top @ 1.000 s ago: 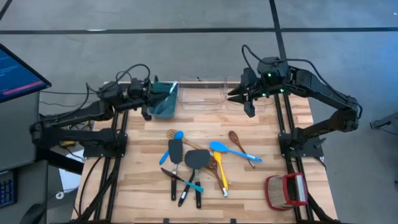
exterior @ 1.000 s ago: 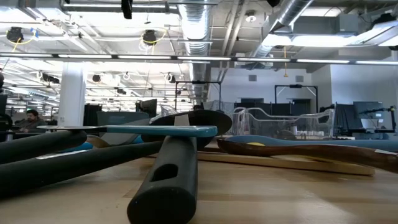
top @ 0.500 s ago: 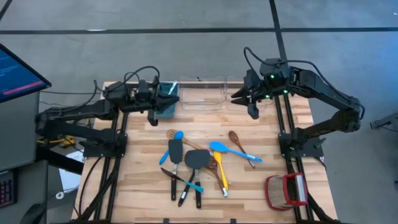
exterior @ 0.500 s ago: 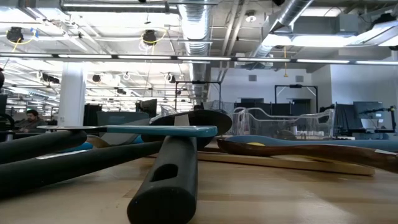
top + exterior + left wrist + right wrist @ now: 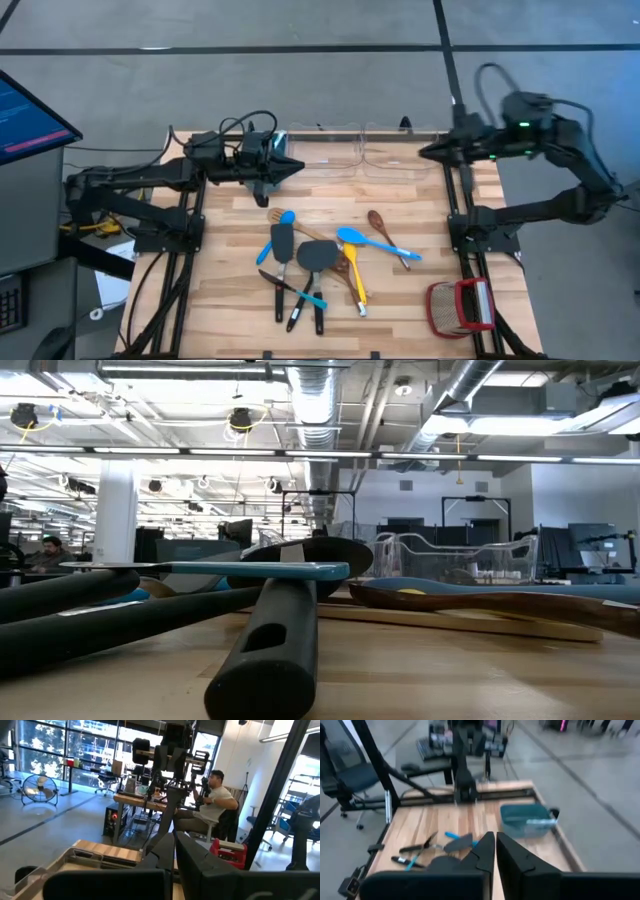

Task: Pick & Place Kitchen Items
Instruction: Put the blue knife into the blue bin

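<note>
At the table's far edge, the teal bin (image 5: 527, 819) holds one utensil (image 5: 541, 821).

teal bin (image 5: 527, 819): table's back-left | woven basket (image 5: 460, 306): front-right corner | clear containers (image 5: 355, 150): back edge
</note>
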Robot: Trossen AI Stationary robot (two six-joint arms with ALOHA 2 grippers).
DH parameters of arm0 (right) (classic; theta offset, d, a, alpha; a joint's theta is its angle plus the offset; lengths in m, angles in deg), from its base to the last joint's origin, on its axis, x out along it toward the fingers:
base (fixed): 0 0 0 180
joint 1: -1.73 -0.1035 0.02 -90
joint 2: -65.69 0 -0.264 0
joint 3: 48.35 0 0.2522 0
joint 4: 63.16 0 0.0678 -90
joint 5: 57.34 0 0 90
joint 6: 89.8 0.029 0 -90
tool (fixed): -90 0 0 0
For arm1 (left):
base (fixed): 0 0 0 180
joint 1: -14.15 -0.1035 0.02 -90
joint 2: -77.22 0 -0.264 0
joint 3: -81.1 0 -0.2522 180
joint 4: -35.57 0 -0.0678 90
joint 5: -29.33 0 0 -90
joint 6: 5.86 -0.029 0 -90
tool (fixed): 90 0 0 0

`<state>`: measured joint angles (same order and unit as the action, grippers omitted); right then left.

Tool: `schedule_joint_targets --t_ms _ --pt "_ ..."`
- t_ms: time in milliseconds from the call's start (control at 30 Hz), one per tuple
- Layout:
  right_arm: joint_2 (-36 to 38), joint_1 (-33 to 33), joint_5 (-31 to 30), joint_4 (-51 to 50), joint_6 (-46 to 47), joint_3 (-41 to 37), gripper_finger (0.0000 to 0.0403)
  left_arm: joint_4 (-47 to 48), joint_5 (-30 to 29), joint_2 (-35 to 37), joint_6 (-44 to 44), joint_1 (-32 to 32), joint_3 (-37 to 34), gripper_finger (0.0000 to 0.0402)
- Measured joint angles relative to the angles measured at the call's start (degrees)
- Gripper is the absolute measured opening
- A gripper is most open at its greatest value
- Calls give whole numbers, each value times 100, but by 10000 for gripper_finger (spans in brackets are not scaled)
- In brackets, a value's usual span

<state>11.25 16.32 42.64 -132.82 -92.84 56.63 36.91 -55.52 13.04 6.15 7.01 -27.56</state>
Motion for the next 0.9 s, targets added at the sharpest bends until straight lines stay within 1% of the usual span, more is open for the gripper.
schedule_joint_targets --t_ms 233,367,467,600,800,900 --pt "607 0 2 173 -52 -20 1 40 0 -171 -20 116 164 3" --pt "974 0 2 353 -37 -368 4 55 -122 -193 -69 145 169 3" --pt "1304 0 4 677 95 -949 2 45 -180 -191 -165 186 169 3" --pt "1747 0 4 1309 420 -1979 1 48 -214 -191 -170 208 169 3" --pt "2334 0 65 2878 895 -3696 4 53 -216 -191 -170 208 169 3" --pt "2504 0 65 3590 1095 -4357 2 55 -214 -191 -170 208 169 3"
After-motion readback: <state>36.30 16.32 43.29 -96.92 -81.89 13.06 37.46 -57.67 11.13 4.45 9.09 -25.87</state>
